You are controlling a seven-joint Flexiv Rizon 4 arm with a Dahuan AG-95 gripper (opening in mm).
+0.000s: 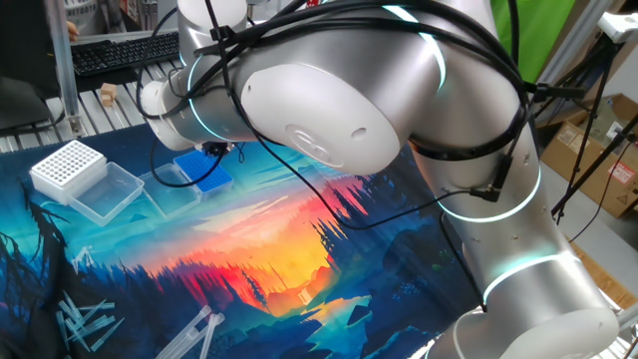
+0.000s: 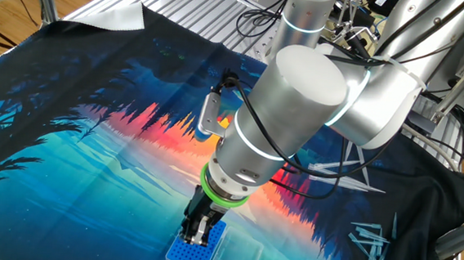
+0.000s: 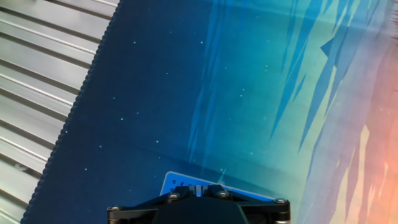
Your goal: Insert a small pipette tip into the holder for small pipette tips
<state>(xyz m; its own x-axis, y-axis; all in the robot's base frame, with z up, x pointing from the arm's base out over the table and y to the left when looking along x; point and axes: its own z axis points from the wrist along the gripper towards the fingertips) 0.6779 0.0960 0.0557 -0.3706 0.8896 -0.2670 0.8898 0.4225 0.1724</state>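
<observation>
Your table is covered by a printed mat (image 2: 91, 153) showing a sunset over dark pines, blue at the edges and orange-red through the middle. Ribbed metal (image 3: 37, 81) shows beyond the mat's edge. In one fixed view a white box with a grid of holes (image 1: 68, 166) stands at the left, with a clear tray (image 1: 108, 192) just beside it. Loose clear pipette tips (image 1: 85, 324) lie scattered on the near left of the mat in that view.

The holder for small pipette tips (image 2: 193, 254), a bright-blue rack with fine holes, sits near the mat's edge, joined to clear plastic. Your silver arm (image 2: 299, 110) reaches down over it, wrist slightly tilted.

The gripper (image 2: 200, 230) hangs directly above the blue rack, its black fingers (image 2: 195, 226) pressed nearly together, clenched. From the hand view you see the black gripper body and a corner of the blue rack below it.

The small pipette tip (image 3: 222, 176) shows faintly in the hand view as a thin pale sliver rising just past the fingers, over the rack's edge. You cannot tell from any view whether its end has entered a hole.
</observation>
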